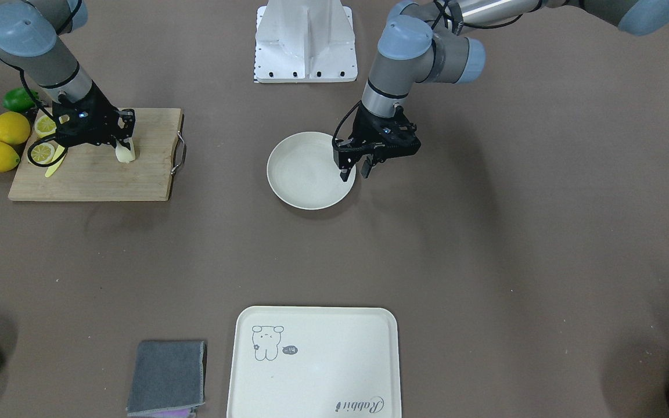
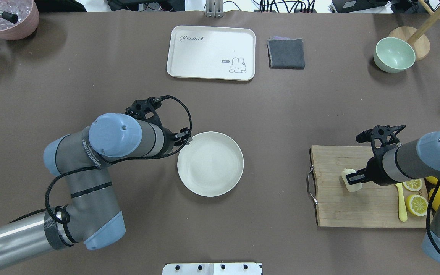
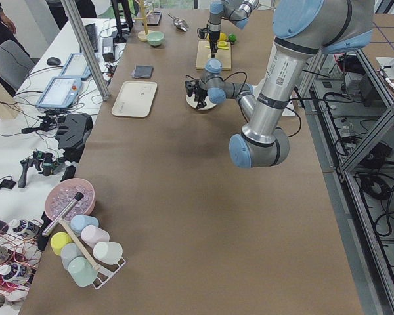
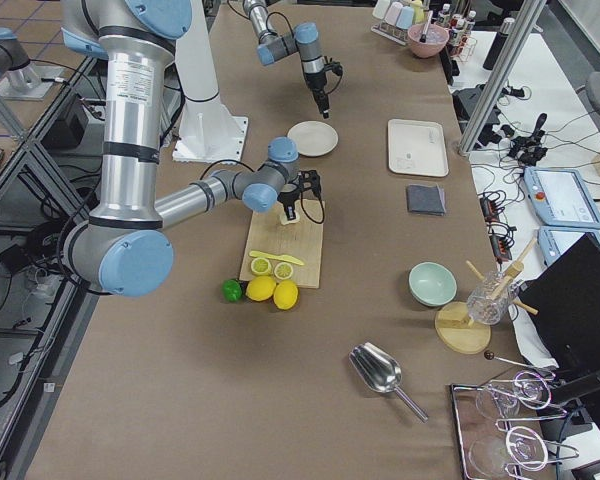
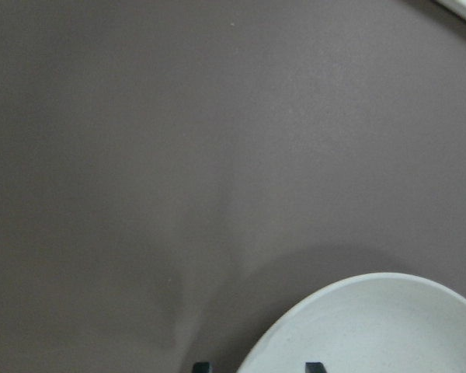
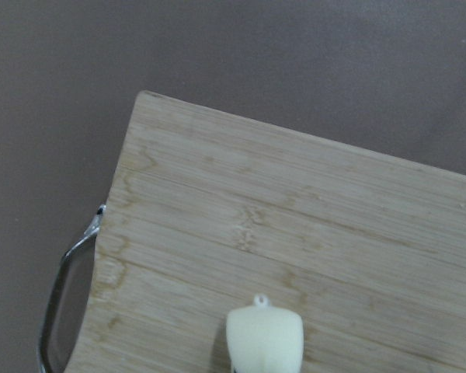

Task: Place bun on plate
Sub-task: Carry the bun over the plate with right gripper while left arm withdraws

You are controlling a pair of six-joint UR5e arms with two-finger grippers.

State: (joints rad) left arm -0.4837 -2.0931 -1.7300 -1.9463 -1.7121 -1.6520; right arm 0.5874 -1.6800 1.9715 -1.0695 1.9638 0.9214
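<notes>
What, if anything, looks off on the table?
Nothing stands out. The plate sits flat and empty, the bun is intact on the cutting board in the right end effector, and the left end effector hovers open over the plate's rim.

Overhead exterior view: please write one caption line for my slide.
Right gripper grips pale cream bun on wooden board; off-white round plate empty.

Bare brown table [image 2: 277,172] lies open between the cutting board [image 2: 357,206], where the bun [image 2: 350,180] stands, and the plate [image 2: 210,164] (only the board's metal handle [image 2: 308,185] juts into that gap). The left gripper [image 1: 355,172], fingers apart, hangs over the plate's rim on the side away from the board.
</notes>
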